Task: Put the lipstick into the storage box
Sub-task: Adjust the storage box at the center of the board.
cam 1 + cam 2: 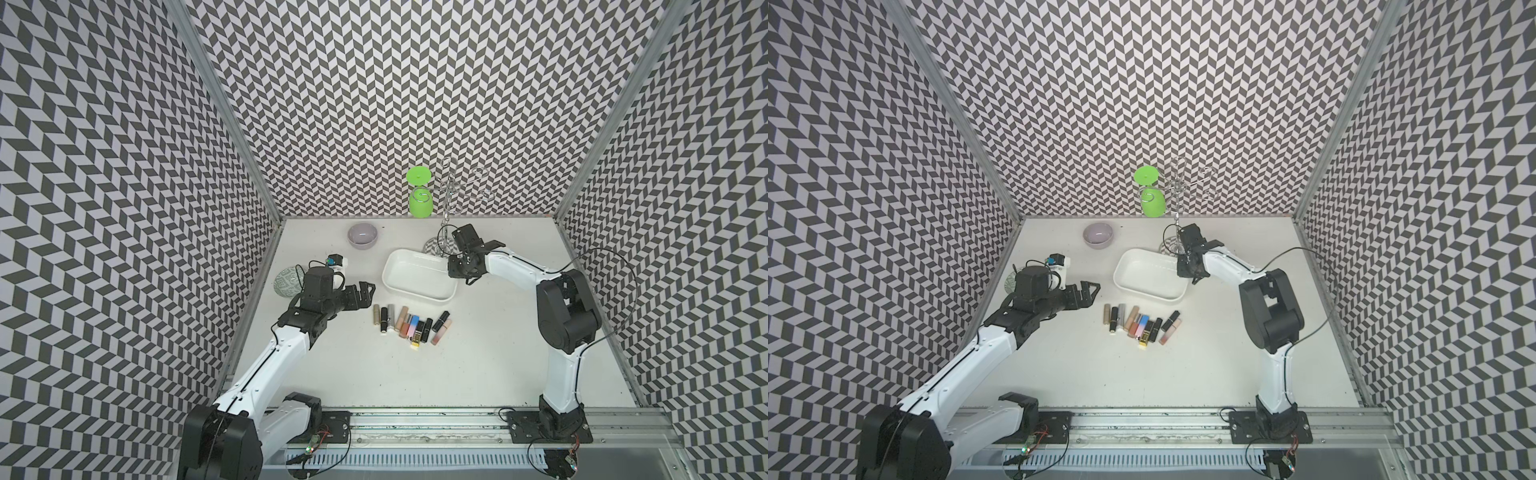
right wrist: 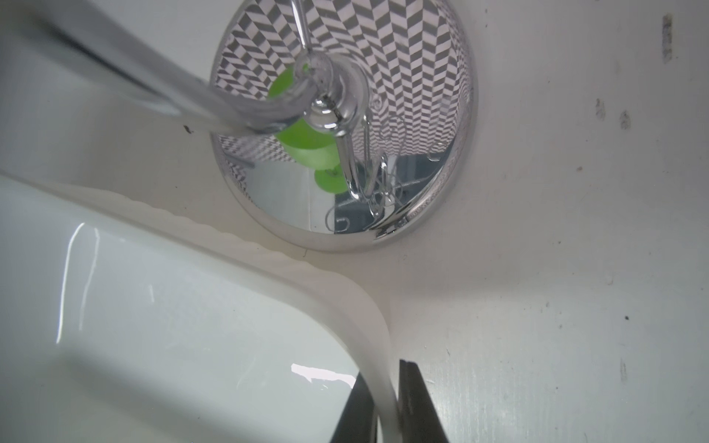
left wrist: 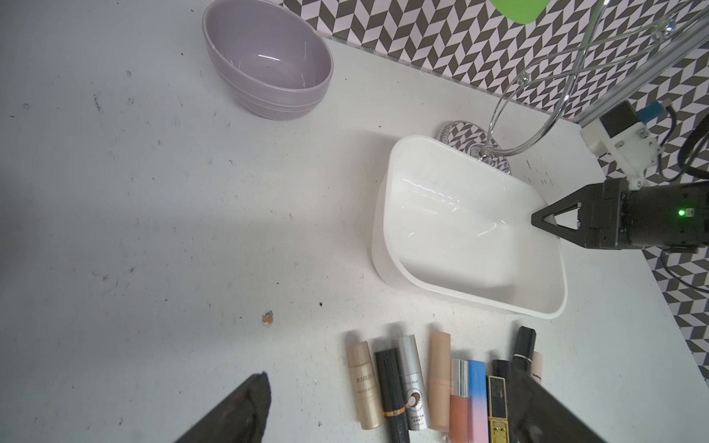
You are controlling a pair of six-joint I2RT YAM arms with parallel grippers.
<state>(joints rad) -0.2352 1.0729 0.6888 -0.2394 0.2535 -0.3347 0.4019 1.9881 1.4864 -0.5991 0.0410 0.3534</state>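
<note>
The lipsticks point(image 1: 409, 324) lie just right of the wide-open left pincer point(image 1: 361, 296), long axes running near-to-far. The right pincer point(image 2: 385, 383) clamps the right wall of the storage box point(image 1: 419, 272).

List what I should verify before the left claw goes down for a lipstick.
1. Left claw open: ok.
2. Right claw shut on the wall of the glossy white rectangular storage box: ok.
3. Box interior empty: ok.
4. Row of mixed-colour lipstick tubes lying on the table, uncovered: ok.
5. Finger room between tubes: not ok, they lie packed together.
6. Box clear of the mirrored chrome stand base: cannot tell.
</note>
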